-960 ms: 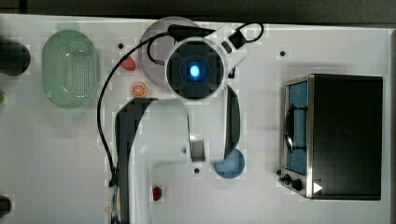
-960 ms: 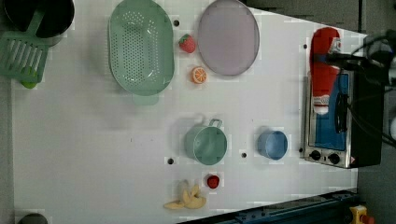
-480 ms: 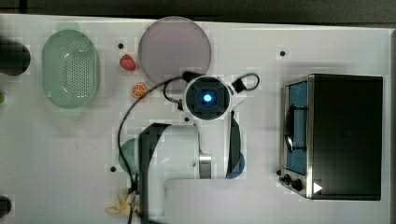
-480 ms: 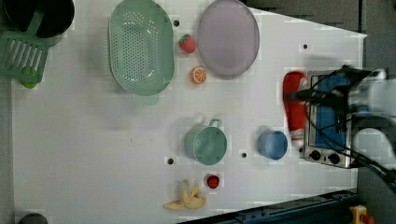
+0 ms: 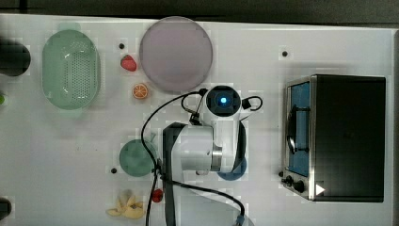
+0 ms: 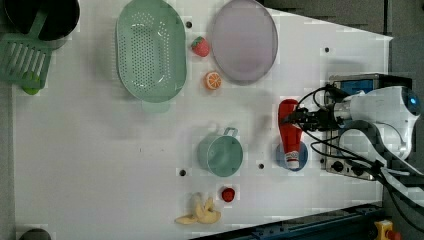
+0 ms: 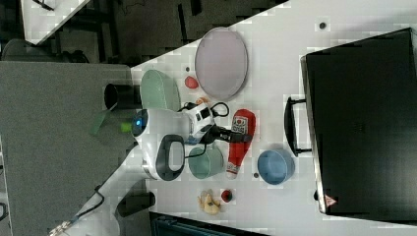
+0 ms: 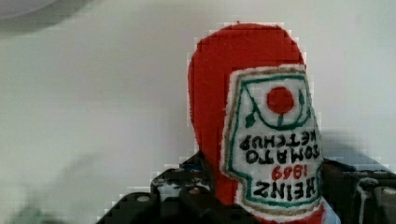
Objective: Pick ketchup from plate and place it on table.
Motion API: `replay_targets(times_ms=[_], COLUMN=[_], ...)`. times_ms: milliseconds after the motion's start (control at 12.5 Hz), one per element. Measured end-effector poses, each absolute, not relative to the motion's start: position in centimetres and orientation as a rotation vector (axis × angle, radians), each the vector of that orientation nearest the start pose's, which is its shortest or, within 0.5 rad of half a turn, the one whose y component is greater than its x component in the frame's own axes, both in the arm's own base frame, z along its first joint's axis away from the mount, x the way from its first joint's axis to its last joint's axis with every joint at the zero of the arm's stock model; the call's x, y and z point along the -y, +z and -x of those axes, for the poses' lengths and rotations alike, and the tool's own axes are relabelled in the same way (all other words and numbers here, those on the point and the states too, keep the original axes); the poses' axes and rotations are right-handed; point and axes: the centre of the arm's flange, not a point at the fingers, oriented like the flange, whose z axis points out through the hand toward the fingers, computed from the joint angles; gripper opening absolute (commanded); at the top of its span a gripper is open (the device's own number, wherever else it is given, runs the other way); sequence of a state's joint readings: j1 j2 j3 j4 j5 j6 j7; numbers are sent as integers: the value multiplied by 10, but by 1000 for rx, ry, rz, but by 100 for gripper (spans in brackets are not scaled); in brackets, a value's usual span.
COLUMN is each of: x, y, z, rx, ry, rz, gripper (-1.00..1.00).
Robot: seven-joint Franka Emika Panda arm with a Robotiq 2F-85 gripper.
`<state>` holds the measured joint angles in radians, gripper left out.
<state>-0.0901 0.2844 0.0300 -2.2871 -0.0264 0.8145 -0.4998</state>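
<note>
The ketchup (image 6: 290, 131) is a soft red bottle with a white label. It hangs from my gripper (image 6: 301, 118), which is shut on its body. In the left view its cap end overlaps the blue bowl (image 6: 298, 161). The right view has the ketchup (image 7: 239, 138) over the white table (image 7: 275, 73), between the green cup and the blue bowl, with my gripper (image 7: 227, 133) on its side. The label of the ketchup (image 8: 273, 140) sits close in the wrist view. The lilac-grey plate (image 5: 175, 53) lies bare at the table's far edge. In the top view my arm (image 5: 224, 100) covers the bottle.
A black toaster oven (image 5: 343, 136) stands at the top view's right. A green cup (image 6: 220, 155), a red ball (image 6: 228, 194) and a banana (image 6: 199, 214) lie nearby. A green strainer (image 5: 70, 68), a strawberry (image 5: 128, 62) and an orange slice (image 5: 139, 91) sit beside the plate.
My arm has carried the ketchup away from the plate, down the top view. In the left view the bottle shifted left from over the oven to beside the blue bowl.
</note>
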Motion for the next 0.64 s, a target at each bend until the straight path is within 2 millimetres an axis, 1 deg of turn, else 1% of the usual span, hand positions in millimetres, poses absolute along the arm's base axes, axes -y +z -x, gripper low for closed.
replay_targets(times_ms=[160, 240, 320, 480, 560, 640], x=[33, 34, 33, 32, 31, 30], y=[202, 201, 201, 207, 213, 224], z=[-509, -509, -509, -510, -511, -514], rx=[-522, -529, -529, -517, -520, -547], ry=[287, 252, 218, 197, 181, 149], rz=[3113, 3108, 3107, 3113, 3112, 3110], gripper=[96, 100, 100, 100, 100, 100])
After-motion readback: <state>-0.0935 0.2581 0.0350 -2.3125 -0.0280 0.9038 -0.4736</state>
